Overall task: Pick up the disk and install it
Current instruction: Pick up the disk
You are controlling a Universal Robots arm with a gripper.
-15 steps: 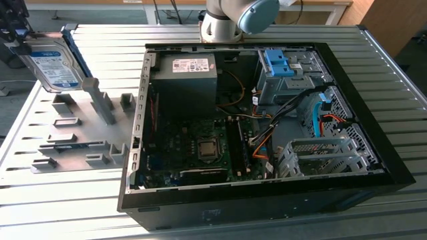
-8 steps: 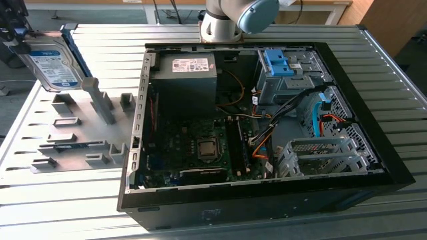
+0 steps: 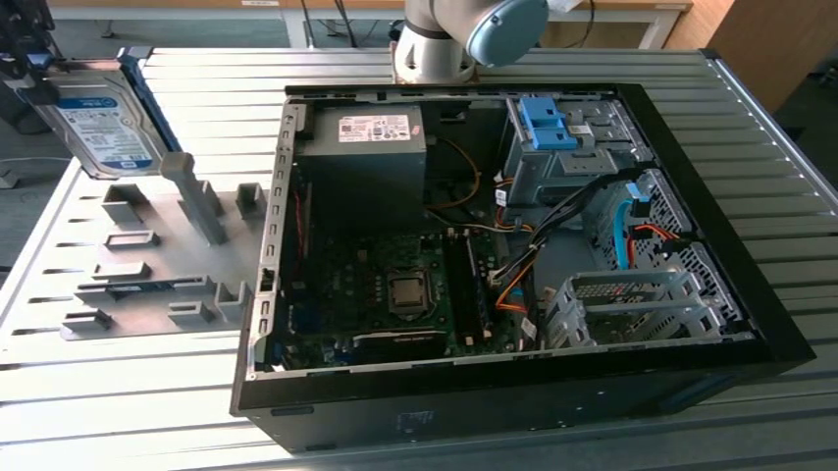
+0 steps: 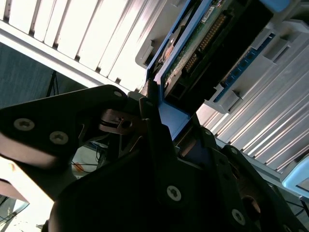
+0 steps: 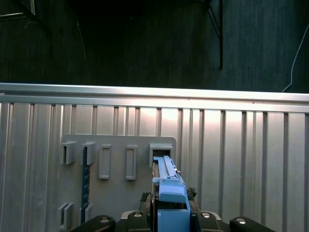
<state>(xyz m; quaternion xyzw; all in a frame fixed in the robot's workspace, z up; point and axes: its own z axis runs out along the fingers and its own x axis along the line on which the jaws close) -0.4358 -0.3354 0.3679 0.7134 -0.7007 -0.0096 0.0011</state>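
Evidently the disk (image 3: 102, 123) is held on edge and tilted at ten o'clock in the exterior view, over the grey slotted fixture plate (image 3: 53, 245). The edgewise hold is judged to suit a holder that stores it upright. The gripper (image 4: 169, 118) is clamped onto the narrow end of its blue caddy, and the drive projects straight out from between the fingers. The open computer case (image 3: 779, 339) lies well apart toward three o'clock, with its drive bay (image 3: 563, 157) at one o'clock.
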